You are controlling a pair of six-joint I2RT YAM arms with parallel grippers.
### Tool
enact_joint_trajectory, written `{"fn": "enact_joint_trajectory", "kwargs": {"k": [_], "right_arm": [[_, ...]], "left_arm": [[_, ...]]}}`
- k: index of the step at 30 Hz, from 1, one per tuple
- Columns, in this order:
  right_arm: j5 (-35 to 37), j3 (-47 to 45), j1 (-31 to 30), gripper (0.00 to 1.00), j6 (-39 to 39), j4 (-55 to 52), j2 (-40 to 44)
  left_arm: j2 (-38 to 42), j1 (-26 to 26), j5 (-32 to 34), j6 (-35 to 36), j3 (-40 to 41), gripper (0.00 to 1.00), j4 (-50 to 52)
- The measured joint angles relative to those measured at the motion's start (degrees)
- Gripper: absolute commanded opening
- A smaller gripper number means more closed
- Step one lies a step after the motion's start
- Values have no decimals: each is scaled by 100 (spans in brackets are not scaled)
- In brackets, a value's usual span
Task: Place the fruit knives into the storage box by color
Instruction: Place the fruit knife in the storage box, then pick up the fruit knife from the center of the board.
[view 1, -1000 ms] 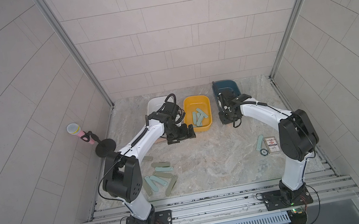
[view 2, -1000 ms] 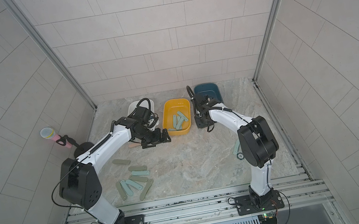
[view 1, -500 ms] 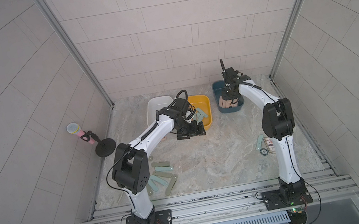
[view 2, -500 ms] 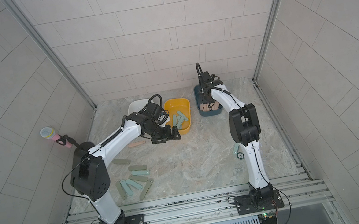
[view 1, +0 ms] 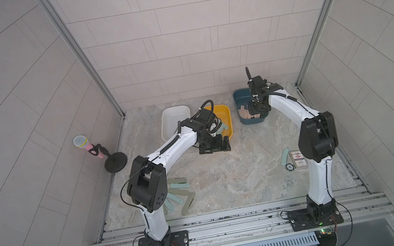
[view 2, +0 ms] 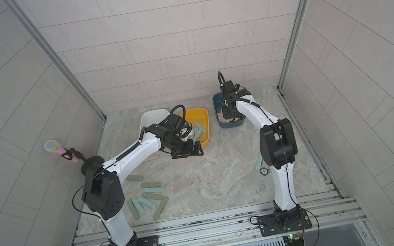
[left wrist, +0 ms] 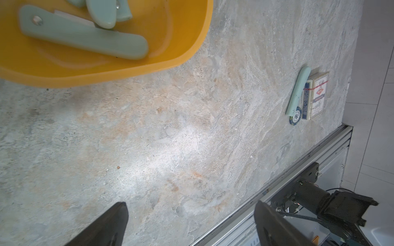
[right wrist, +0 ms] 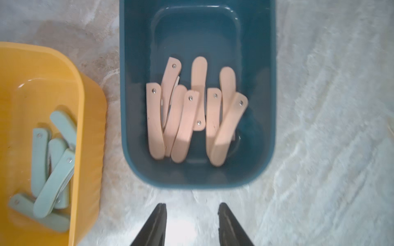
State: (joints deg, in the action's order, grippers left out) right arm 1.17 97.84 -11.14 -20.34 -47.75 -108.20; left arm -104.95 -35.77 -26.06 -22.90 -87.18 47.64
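Both empty, jaws parted: right gripper (right wrist: 191,205) at blue bin (right wrist: 132,85) of peach-pink knives (right wrist: 185,119), left gripper (left wrist: 190,203) beside yellow bin (left wrist: 181,53).

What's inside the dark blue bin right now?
Roughly eight peach-pink flat fruit knives, overlapping in the dark blue plastic bin. Anything under the pile is covered.

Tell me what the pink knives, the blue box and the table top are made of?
Pink knives: probably matte plastic handles; smooth, even colour, with a small shiny metal-looking rivet near one end.
Blue box: likely moulded plastic, slightly glossy; rounded corners and soft reflections on its walls.
Table top: looks like stone or a stone-print sheet, veined grey and beige; I cannot tell which.
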Motion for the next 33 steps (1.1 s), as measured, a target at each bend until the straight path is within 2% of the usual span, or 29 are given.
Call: {"fn": "enact_joint_trajectory", "kwargs": {"k": [4,7,10,14,19,27,33], "right_arm": [[308,-1908,-37,43,-407,0,1919],[481,-3123,-20,43,-658,31,2817],[472,-4103,118,43,-824,33,3126],[260,-4948,442,43,-918,122,3333],[59,-5302,616,43,-994,525,3543],[-313,-5233,780,41,-997,1231,2601],[-361,-5237,782,39,-1003,1447,2282]], "left_arm": [[229,-326,164,-2,317,100,-57],[295,-656,212,-4,516,100,-90],[293,-981,337,-4,566,100,-87],[223,-1368,553,-2,476,100,-107],[-39,-1749,785,-7,142,100,-140],[-321,-1910,986,-22,4,100,-162],[-393,-1895,1102,-22,-11,100,-131]]}}
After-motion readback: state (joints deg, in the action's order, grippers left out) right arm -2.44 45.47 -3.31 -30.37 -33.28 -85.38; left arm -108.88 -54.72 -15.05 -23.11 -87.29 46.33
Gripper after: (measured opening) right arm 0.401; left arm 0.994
